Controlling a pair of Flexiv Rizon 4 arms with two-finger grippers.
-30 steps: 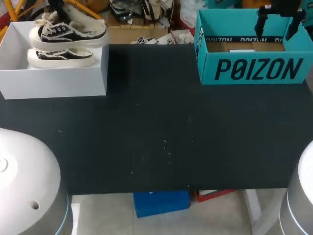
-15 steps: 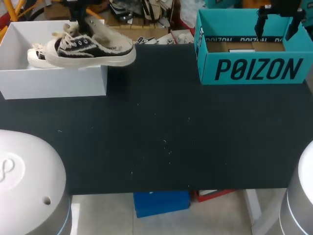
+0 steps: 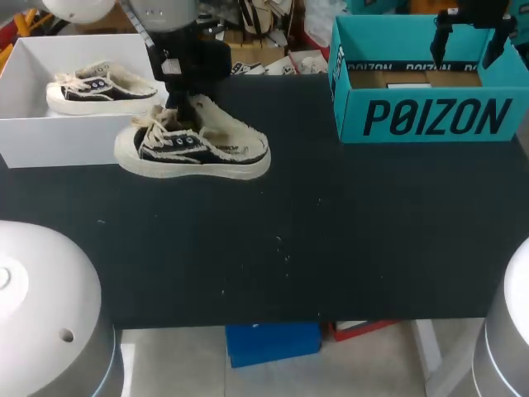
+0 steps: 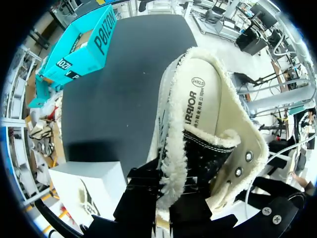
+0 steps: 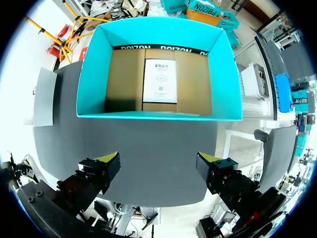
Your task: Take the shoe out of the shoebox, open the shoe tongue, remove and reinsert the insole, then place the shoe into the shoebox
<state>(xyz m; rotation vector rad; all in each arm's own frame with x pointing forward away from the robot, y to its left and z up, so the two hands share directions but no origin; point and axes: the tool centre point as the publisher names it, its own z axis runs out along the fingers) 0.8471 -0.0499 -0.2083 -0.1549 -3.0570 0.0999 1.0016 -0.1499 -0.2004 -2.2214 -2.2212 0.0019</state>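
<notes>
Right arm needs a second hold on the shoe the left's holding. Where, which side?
Take the shoe at its heel end, from the right. The left end effector is clamped at the tongue and the toe points toward the white box, so the low heel rim faces the open right end effector, unobstructed. Pinching across the sidewalls probably holds best.

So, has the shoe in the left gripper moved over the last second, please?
Yes. The shoe has come out of the white shoebox, rightward and nearer the camera, and is now past the box's front right corner.
</notes>
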